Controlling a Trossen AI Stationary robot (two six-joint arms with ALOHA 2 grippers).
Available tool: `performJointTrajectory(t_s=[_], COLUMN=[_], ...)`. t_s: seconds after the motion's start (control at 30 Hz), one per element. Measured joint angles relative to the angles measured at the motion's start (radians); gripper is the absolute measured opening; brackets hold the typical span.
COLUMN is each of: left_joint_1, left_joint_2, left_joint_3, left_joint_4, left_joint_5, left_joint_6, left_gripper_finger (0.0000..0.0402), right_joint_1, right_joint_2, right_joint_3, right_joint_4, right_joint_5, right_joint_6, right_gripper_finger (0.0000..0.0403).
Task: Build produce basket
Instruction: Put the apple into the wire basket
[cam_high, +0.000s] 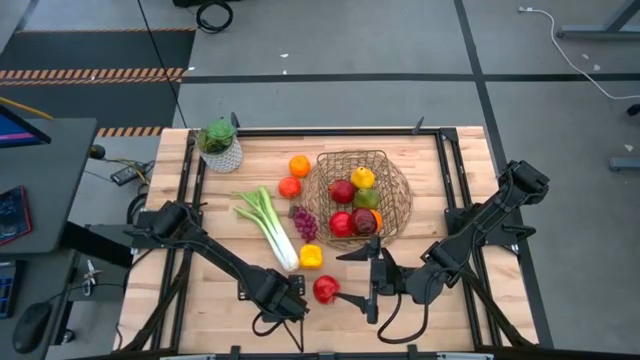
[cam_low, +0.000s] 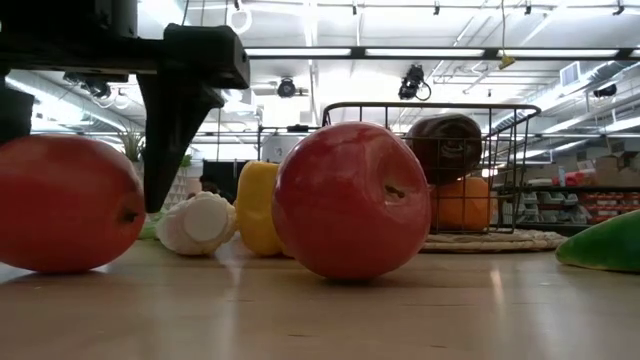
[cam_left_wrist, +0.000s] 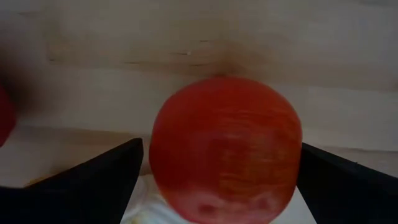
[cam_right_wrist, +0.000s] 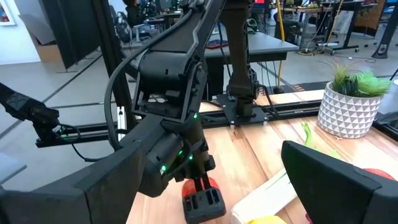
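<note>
My left gripper (cam_high: 290, 297) points down near the table's front edge, open. Its fingers (cam_low: 172, 130) stand on either side of a red apple (cam_left_wrist: 227, 149) that rests on the wood. From above, that apple is hidden under the gripper. A second red apple (cam_high: 325, 289) lies just to its right. The wire basket (cam_high: 352, 156) near the middle of the table holds several fruits. My right gripper (cam_high: 366, 283) hovers open, right of the second apple, pointing level toward the left arm.
A leek (cam_high: 270, 225), purple grapes (cam_high: 303, 222) and a yellow pepper (cam_high: 311, 257) lie left of the basket. An orange, a red tomato and a potted plant (cam_high: 220, 145) lie farther back. Bare wood shows at the near left and far right.
</note>
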Motion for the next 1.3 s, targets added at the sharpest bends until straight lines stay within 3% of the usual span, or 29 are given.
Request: performJointTrajectory(t_s=[0.17, 0.37, 0.7, 1.03, 1.3], left_joint_1=[0.000, 0.001, 0.001, 0.006, 0.036], left_joint_2=[0.000, 0.000, 0.000, 0.000, 0.000], left_joint_3=[0.000, 0.000, 0.000, 0.009, 0.144], left_joint_4=[0.009, 0.007, -0.018, -0.029, -0.082], left_joint_5=[-0.001, -0.001, -0.016, -0.091, -0.090], left_joint_6=[-0.019, -0.044, -0.165, -0.538, -0.883], left_gripper_finger=[0.0396, 0.0364, 0.0320, 0.0316, 0.0317], right_joint_1=[0.000, 0.000, -0.001, 0.000, 0.011], right_joint_2=[0.000, 0.000, -0.057, -0.095, -0.095], right_joint_3=[0.000, 0.000, 0.000, 0.000, 0.000], right_joint_4=[0.006, 0.009, 0.052, 0.048, 0.039], right_joint_5=[0.000, 0.000, 0.007, 0.010, 0.013], right_joint_6=[0.000, -0.002, -0.153, -0.242, -0.115], right_gripper_finger=[0.0382, 0.0382, 0.0382, 0.0382, 0.0382])
